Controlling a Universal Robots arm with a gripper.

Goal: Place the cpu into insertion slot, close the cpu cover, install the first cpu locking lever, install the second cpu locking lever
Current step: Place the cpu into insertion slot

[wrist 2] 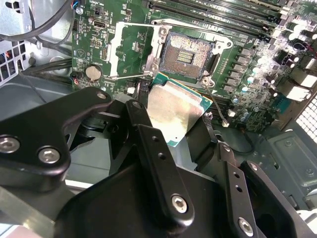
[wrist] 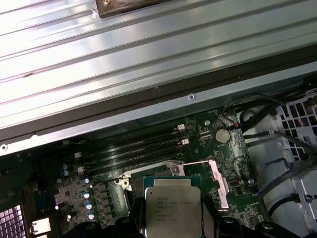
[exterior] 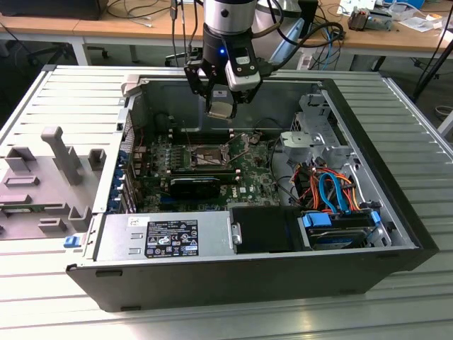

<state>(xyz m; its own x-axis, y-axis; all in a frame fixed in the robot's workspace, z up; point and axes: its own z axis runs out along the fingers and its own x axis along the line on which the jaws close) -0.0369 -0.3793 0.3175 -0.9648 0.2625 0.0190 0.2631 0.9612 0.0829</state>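
Misalignment is the chief danger, as I judge it. The pincer is closed on the cpu, pinching it by two opposite edges, and holds it above the slot, clear of it and somewhat to one side in the second wrist view. If the chip goes down skewed or off-centre, the fine contacts in the slot's dark middle could bend. If the narrow edge grip slips, the chip could drop onto the board. The cover is swung open just beside the slot, and a thin lever lies along that same side, so a finger or a chip corner could catch on either during a descent. I cannot tell whether the chip's keying matches the slot. As for what holds what, the open case lies on the ribbed tabletop and holds the board, with the slot near the board's middle. The slot itself is bare, with nothing seated in it. Memory slots run just beyond the slot. A labelled silver-grey box sits well apart from the slot, along the case's near wall. A drive cage and a bundle of orange and blue cables fill the space to the slot's right in the exterior view.
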